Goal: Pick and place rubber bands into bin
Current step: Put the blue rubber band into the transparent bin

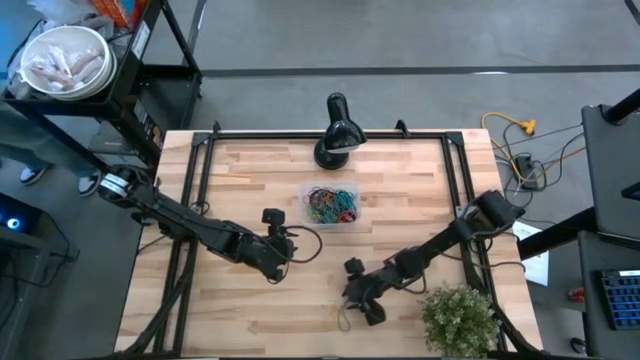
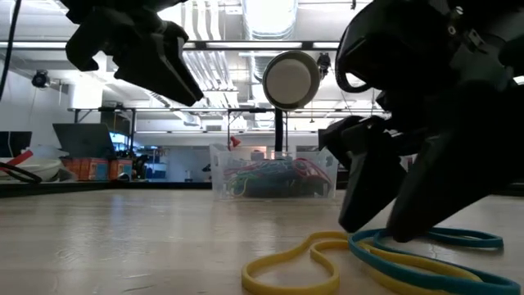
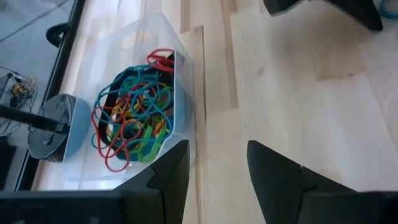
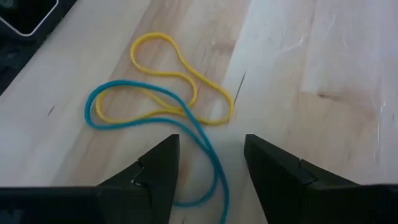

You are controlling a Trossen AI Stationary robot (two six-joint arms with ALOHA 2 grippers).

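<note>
Right pincer (image 4: pixel 208 171) open, jaws spread, low over the worktop (image 4: pixel 323 56) with the blue band (image 4: pixel 205 149) running between its fingertips and the yellow band (image 4: pixel 180 78) just ahead, the two overlapping, flat. Both lie elongated, long axes running away from the pincer at a slant. Likely light, limp and slightly grippy; best pinched across one strand. Bin (image 1: pixel 332 205), already holding many bands, sits well apart. Left pincer (image 3: pixel 214 177) open, waiting beside the bin.

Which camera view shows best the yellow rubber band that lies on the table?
The right wrist view: the yellow rubber band lies whole on the wood, crossed by a blue band, ahead of the open right hand. The low view shows it edge-on; the high view shows only a faint loop; the left wrist view misses it.
</note>
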